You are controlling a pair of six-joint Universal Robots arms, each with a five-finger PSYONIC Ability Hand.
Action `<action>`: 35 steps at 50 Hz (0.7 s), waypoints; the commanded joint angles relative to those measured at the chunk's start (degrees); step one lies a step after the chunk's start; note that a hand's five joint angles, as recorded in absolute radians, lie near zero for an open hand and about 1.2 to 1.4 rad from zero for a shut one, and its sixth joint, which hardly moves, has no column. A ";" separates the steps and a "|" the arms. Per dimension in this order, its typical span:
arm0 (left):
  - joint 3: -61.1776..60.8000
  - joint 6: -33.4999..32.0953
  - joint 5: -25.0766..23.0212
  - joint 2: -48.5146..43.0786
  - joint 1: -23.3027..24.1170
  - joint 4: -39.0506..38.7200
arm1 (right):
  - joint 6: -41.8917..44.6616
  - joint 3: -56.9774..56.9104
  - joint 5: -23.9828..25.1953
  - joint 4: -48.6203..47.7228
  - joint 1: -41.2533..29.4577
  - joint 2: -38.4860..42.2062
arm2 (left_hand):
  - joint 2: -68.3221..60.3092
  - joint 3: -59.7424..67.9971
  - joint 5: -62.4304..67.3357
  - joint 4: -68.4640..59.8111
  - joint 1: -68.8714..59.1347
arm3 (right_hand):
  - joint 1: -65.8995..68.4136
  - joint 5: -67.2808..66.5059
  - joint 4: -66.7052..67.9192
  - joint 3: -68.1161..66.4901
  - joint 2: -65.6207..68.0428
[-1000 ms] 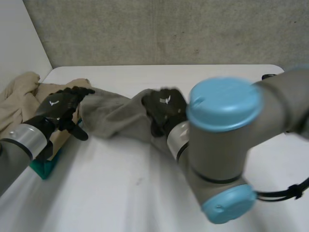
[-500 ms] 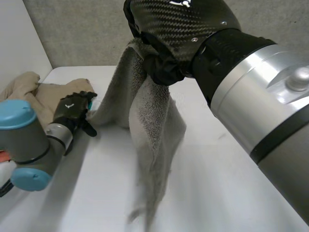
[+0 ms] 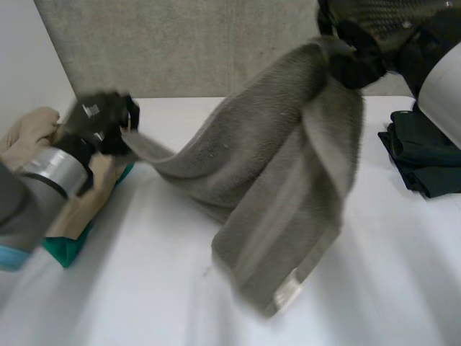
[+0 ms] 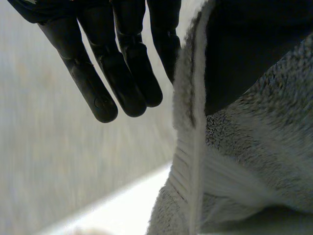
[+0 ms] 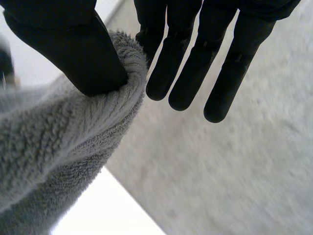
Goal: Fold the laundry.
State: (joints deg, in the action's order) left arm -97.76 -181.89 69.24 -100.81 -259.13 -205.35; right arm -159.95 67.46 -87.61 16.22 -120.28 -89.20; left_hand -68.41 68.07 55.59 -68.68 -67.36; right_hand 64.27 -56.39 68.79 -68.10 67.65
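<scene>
Over white desk [image 3: 180,303], holds long grey terry towel [image 3: 288,173] aloft by two ends, right robot hand [image 3: 374,29] high with thumb pinching it against straight fingers, left robot hand [image 3: 97,119] lower and clamped likewise, probably to spread it for folding.

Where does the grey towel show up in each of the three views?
Head view: grey towel stretched between left hand and raised right hand.
Left wrist view: towel beside left fingers.
Right wrist view: towel pinched under right thumb.
Shared landmark: white table below the towel.
</scene>
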 commanded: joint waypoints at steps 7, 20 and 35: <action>2.66 0.84 -7.55 13.37 -1.38 14.18 | 12.90 1.09 2.00 3.12 12.71 16.07 | -11.59 11.93 14.41 -11.32 -12.64 | 15.73 -13.61 11.21 -11.90 12.35; 28.31 -15.78 1.06 -15.11 3.99 10.77 | 12.29 -12.53 -5.99 -26.93 10.07 33.74 | -11.59 11.93 14.41 -11.32 -12.64 | 15.73 -13.61 11.21 -11.90 12.35; 39.15 -6.64 8.72 -9.59 4.78 -3.76 | 9.83 -17.02 1.21 -54.11 11.47 31.64 | -11.59 11.93 14.41 -11.32 -12.64 | 15.73 -13.61 11.21 -11.90 12.35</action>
State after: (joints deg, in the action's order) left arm -56.02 -190.54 81.26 -114.44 -254.06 -212.06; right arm -148.95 49.09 -90.29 -38.18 -109.86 -55.78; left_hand -68.62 68.32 55.59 -68.85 -67.36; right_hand 64.27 -56.87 68.89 -68.34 67.82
